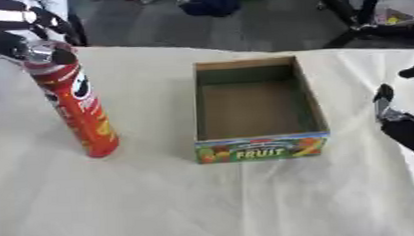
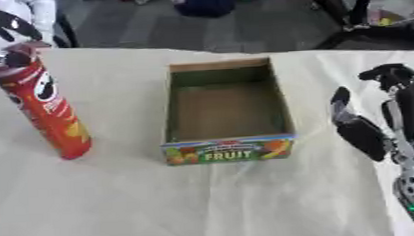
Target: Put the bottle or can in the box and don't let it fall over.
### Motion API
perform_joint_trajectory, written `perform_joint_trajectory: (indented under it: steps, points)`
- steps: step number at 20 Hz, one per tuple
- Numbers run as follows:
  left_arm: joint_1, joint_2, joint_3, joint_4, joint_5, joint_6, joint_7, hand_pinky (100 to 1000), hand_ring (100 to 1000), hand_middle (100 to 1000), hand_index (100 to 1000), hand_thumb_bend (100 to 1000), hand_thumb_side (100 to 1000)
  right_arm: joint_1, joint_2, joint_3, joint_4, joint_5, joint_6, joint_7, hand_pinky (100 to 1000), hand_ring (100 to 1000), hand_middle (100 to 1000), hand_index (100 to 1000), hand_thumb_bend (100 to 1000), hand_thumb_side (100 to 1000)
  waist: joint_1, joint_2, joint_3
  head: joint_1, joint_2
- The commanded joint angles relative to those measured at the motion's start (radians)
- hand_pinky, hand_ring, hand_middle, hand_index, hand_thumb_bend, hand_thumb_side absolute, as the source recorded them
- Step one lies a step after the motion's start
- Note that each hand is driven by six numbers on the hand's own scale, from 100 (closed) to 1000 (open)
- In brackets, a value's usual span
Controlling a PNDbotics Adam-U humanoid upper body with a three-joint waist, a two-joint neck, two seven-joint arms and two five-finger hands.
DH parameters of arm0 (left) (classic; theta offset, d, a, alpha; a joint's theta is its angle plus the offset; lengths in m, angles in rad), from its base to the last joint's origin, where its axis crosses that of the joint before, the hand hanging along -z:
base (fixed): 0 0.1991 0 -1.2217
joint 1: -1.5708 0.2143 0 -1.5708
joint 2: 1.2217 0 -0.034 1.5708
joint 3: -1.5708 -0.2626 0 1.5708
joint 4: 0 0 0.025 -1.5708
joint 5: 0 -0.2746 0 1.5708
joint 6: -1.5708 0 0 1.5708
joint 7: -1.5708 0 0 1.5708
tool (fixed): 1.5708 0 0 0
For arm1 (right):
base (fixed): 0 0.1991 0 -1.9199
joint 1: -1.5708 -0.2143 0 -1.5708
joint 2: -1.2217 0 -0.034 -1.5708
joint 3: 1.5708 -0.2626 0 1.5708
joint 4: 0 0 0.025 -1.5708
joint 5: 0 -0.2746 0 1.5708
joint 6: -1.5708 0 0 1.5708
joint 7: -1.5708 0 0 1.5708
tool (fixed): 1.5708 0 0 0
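Note:
A tall red can with a silver top stands upright on the cloth-covered table, left of the box. The open cardboard box, with a colourful FRUIT label on its near wall, sits mid-table and is empty. My left hand, black and silver, shows blurred at the upper left, right against the can's top; its hold is not visible. My right hand rests open at the right edge, apart from the box and holding nothing.
The beige cloth is wrinkled in front of the box. Beyond the table's far edge lie a grey floor, dark bags and black stand legs.

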Motion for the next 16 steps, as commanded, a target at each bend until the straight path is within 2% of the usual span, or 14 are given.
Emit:
perform_joint_trajectory:
  steps: [1,7,16]
  points:
    - [-0.017,0.020,0.016,-0.005,-0.006,0.004,-0.006,925,995,920,926,589,828,-0.009,-0.009,-0.004,-0.023,-0.006,0.000,-0.006,682,725,788,766,100,697,0.000,-0.010,-0.001,0.002,-0.011]
    - [-0.015,0.015,0.023,0.002,-0.021,0.003,-0.006,923,988,910,916,588,835,-0.011,-0.007,-0.003,-0.023,-0.007,0.000,-0.012,681,725,788,766,100,698,-0.002,-0.005,-0.002,0.002,-0.016]
    - [-0.012,0.012,0.030,0.005,-0.046,-0.011,-0.006,885,902,842,873,608,833,-0.009,-0.001,-0.001,-0.023,-0.008,0.004,-0.013,683,722,785,763,100,701,-0.006,0.002,-0.004,0.007,-0.021]
